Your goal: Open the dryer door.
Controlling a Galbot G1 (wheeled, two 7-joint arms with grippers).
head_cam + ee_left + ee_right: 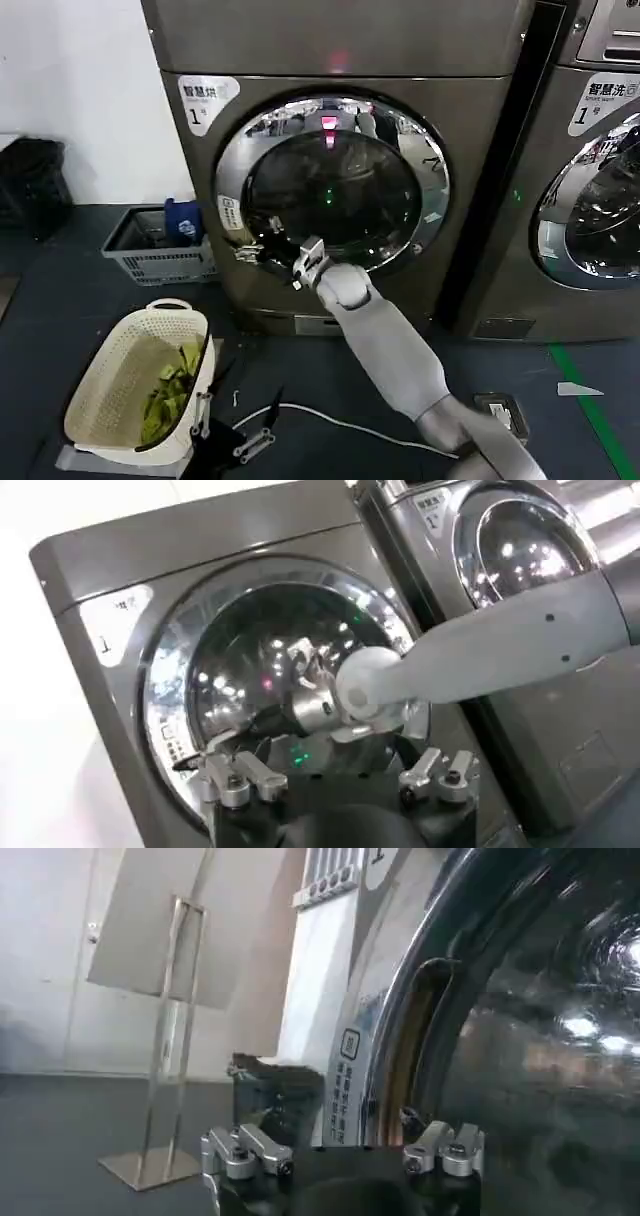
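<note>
Nearest us, our left gripper [232,436] hangs low over the dark floor beside a cream slatted basket [105,385] of green items, its fingers spread wide. Our right arm stretches forward and up from the lower right, its smooth grey forearm ending in the right gripper [268,252] at the lower-left rim of the door [335,185]; we cannot tell how its fingers are set. The round door, chrome-rimmed with dark domed glass, sits shut on the brushed-metal dryer [340,40].
</note>
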